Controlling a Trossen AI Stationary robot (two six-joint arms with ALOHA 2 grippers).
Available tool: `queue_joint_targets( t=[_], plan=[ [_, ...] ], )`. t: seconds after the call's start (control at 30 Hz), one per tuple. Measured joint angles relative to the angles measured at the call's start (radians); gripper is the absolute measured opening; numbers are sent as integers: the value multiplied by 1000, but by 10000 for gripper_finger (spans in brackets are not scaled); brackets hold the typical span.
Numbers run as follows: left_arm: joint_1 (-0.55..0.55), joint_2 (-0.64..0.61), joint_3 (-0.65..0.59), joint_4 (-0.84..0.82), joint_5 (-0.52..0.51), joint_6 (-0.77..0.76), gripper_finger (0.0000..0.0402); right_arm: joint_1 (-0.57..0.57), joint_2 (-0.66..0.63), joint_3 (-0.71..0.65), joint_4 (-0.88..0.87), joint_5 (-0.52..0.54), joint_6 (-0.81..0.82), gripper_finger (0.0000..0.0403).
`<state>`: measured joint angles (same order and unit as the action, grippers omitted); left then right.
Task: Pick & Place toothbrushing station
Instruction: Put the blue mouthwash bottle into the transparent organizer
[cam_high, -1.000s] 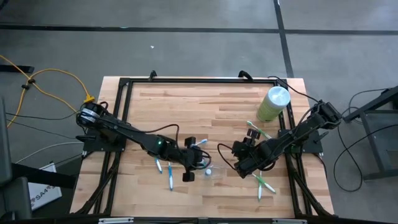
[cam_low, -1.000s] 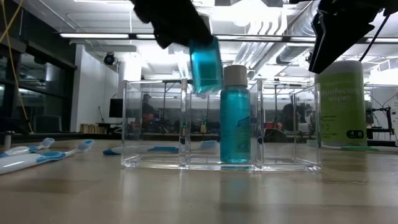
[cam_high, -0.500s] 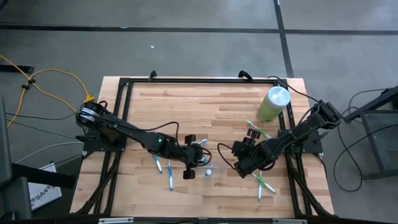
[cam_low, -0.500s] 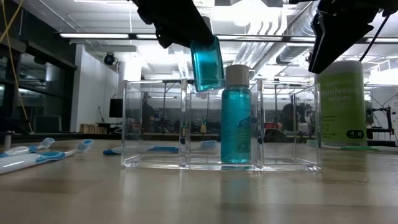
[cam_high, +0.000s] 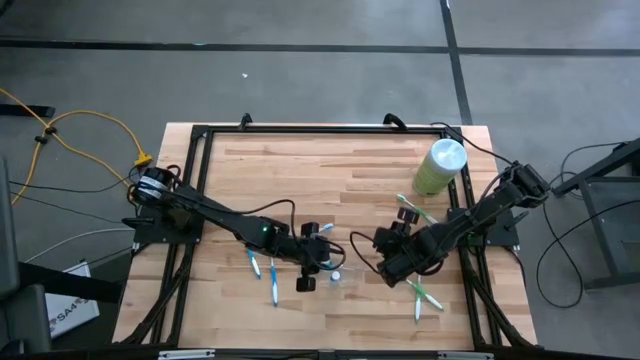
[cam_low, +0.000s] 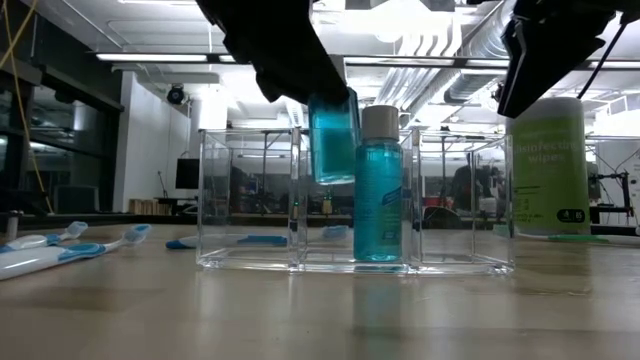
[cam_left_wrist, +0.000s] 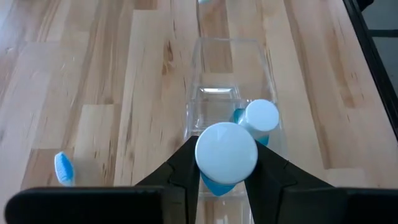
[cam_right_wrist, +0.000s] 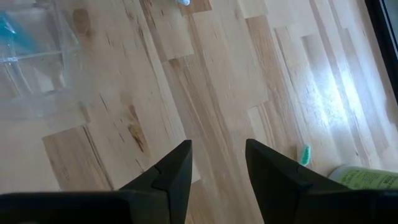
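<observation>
Left gripper closed on a small teal bottle, white cap up between the dark fingers, hanging over the middle compartment of the toothbrushing station, its lower part dipped below the rim. Clear three-compartment tray, sitting toward the near edge of the tabletop, about midway between the side edges. Second teal bottle with white cap standing upright in that same middle compartment, just beside the held one; left and right compartments showing nothing but glare. Two teal bottles, then: one held, one set down. Right gripper with fingers parted and nothing between them, raised off the wood right of the tray. Tall pale-green canister with white top near the far right corner. Six toothbrushes counted from above: two blue ones left of the tray near the near edge, one blue by the left gripper, one green by the canister, two crossed green ones near the near right corner; possibly more, too thin to be sure.
</observation>
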<state>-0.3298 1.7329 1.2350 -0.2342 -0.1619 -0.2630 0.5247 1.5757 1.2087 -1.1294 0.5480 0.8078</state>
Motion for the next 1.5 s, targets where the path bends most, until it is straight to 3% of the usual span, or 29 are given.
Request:
queue_joint_targets(
  t=[0.37,1.5],
  plan=[
    [1,51,-1,17,56,4,105,5,0,0,-1,0,3,142],
    [32,82,1,17,109,7,110,58,0,0,4,3,55,142]
  ],
)
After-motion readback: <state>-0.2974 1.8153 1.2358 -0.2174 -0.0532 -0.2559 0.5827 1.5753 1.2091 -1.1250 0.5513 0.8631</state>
